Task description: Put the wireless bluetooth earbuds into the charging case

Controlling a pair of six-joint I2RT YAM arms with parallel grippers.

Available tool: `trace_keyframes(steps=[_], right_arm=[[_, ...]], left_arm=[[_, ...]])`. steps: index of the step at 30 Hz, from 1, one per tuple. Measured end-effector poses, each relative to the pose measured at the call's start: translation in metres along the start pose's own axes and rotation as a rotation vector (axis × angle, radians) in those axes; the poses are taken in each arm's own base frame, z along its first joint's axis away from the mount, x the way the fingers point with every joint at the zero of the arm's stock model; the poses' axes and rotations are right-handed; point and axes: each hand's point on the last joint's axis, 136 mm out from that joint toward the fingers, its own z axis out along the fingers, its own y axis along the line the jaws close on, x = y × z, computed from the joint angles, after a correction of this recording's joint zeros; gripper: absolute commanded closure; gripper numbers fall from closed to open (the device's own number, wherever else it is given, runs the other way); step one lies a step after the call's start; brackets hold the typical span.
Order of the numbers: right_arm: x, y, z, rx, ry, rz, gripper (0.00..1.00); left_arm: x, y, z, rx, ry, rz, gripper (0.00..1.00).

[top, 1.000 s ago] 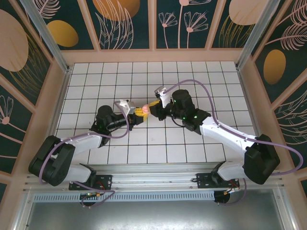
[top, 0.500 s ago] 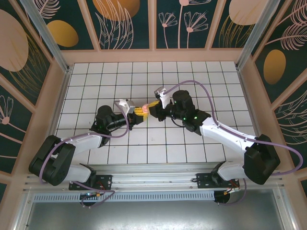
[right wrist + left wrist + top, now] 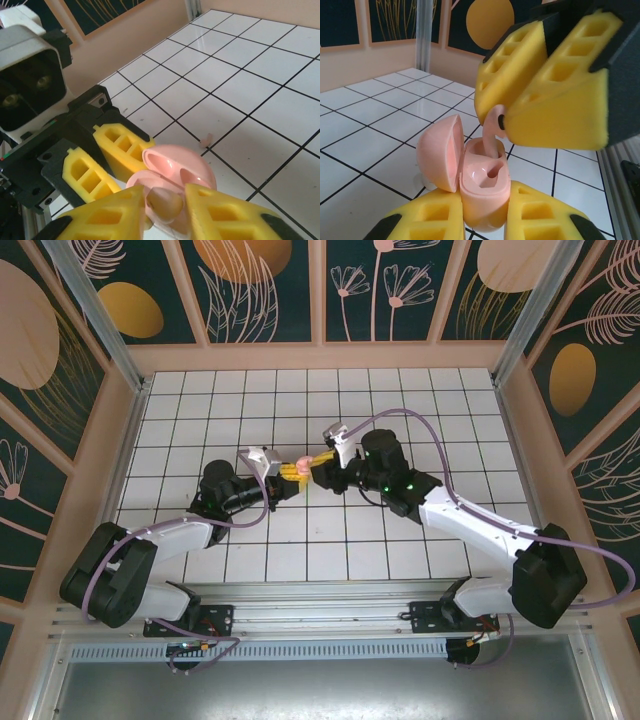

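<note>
- From above, the case is no more than a pink speck where the two grippers meet, and the earbud cannot be picked out there at all.
- On the left wrist camera the earbud (image 3: 493, 131) hangs stem-down from between the right gripper's yellow pads. Its tip is over the far well of the case (image 3: 485, 187), and I cannot tell whether it has seated.
- The right gripper (image 3: 164, 198) has its jaws narrow around the earbud. I cannot tell whether they pinch it or just flank it.
- The left gripper (image 3: 291, 472) is clamped on the case body, holding it well above the table, with the lid (image 3: 439, 156) swung open toward 9 o'clock.
- A small pale bit (image 3: 206, 139) lies on a tile line at 1 o'clock from the case. It is too small for me to identify.
- The table (image 3: 400, 400) is white tile with dark grout, and the grippers meet near its middle, the left arm reaching in from 8 o'clock and the right from 4 o'clock.
- The walls (image 3: 260, 290) are dark teal panels with orange discs and pale leaf drawings in peach frames.
- Against a second ago, the meeting point has not shifted, and the right arm has moved only slightly.
</note>
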Motion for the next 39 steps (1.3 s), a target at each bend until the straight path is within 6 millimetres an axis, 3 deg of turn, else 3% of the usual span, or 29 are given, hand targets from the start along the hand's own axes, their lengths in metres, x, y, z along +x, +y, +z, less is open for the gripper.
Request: trace_keyframes(steps=[4,9,15,22,28,39], right_arm=[[0.001,0.0,-0.002,0.003,0.005,0.008,0.55],[-0.014,0.003,-0.014,0.002,-0.041,0.016,0.44],[-0.039,-0.003,-0.032,0.016,-0.127,0.052,0.41],[-0.029,-0.009,-0.024,0.0,-0.09,0.115,0.38],[-0.018,-0.012,-0.01,-0.004,-0.033,0.144,0.42],[-0.028,0.003,-0.007,-0.089,-0.027,0.158,0.64]], left_arm=[[-0.002,0.001,0.0,-0.01,-0.005,0.004,0.83],[-0.006,0.001,-0.002,-0.015,-0.015,0.013,0.83],[-0.007,0.001,-0.002,-0.016,-0.018,0.023,0.83],[-0.007,0.001,-0.002,-0.016,-0.018,0.023,0.83],[-0.008,0.001,-0.002,-0.02,-0.019,0.023,0.83],[-0.008,0.002,-0.002,-0.023,-0.019,0.023,0.83]])
